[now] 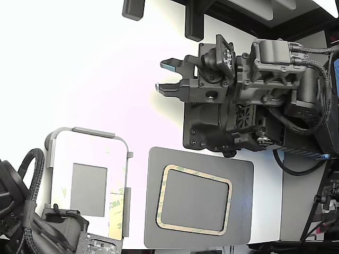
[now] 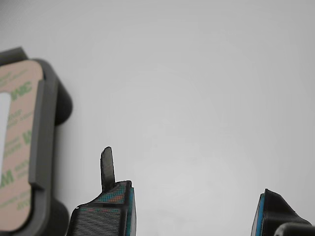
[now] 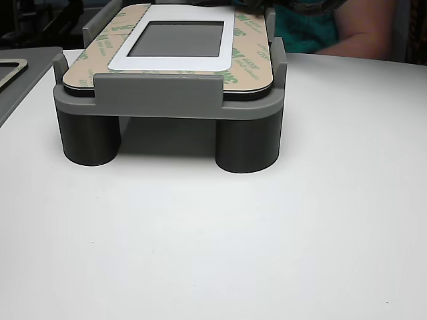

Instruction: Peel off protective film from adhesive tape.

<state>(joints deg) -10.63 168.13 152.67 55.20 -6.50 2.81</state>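
Note:
A white rounded panel (image 1: pixel 87 159) with a grey window lies in a grey fixture (image 1: pixel 48 153) at the exterior view's lower left. Pale strips of adhesive tape with faint green logos (image 1: pixel 123 177) edge it. The tan protective film (image 1: pixel 117 212) shows on its right edge. In the other view tan film strips (image 3: pixel 248 50) run along the panel's (image 3: pixel 175 61) sides. My gripper (image 1: pixel 161 75) hangs open and empty over bare table, well away from the fixture. In the wrist view the gripper (image 2: pixel 192 204) is open, with the film (image 2: pixel 15 147) off to one side.
A grey plate (image 1: pixel 238 211) with a tan ring with green marks (image 1: pixel 195 199) lies at the exterior view's lower middle. A second arm (image 1: pixel 26 217) with cables sits at the lower left. A person's arm (image 3: pixel 360 30) shows behind the table in the other view.

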